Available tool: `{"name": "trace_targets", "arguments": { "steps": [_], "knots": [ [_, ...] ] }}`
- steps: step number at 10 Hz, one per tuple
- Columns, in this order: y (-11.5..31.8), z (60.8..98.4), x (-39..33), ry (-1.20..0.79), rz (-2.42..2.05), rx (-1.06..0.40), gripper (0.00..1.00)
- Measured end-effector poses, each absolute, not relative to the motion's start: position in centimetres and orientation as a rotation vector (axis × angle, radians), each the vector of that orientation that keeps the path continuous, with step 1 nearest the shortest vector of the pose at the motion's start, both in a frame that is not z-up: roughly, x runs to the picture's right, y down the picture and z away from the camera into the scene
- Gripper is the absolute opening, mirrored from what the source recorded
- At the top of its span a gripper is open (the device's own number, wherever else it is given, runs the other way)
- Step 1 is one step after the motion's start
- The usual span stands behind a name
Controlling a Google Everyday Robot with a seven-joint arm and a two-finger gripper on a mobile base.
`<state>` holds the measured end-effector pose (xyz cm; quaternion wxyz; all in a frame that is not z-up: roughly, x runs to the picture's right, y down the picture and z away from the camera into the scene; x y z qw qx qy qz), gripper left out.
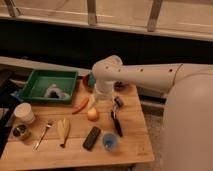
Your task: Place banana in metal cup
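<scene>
**Camera view.** The wooden counter (pixel 135 150) carries the banana (pixel 63 129), which lies near the front edge between the fork (pixel 43 135) and a dark flat block (pixel 91 138). The metal cup (pixel 21 132) stands at the far left, just in front of the white paper cup (pixel 24 112). The fork lies between the metal cup and the banana. The hand (pixel 102 95) hangs below the arm's wrist over the back of the counter. It is just above the round orange fruit (pixel 93 114), beside the red chili (pixel 80 106), and well apart from the banana. How far it is open cannot be told, and nothing is seen held in it.

**Risks.** A descent from here would meet the fruit or chili rather than the banana. The small cup may also tip when the long banana is lowered in.
</scene>
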<state>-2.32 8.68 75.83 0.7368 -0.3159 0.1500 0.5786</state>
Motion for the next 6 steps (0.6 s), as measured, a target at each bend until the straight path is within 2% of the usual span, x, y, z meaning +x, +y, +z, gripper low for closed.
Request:
{"name": "trace_targets", "arguments": {
  "steps": [2, 6],
  "knots": [
    [8.4, 75.0, -5.6, 0.287, 1.240, -0.690, 0.80],
    [8.4, 75.1, -5.5, 0.289, 1.239, -0.688, 0.80]
  ]
}}
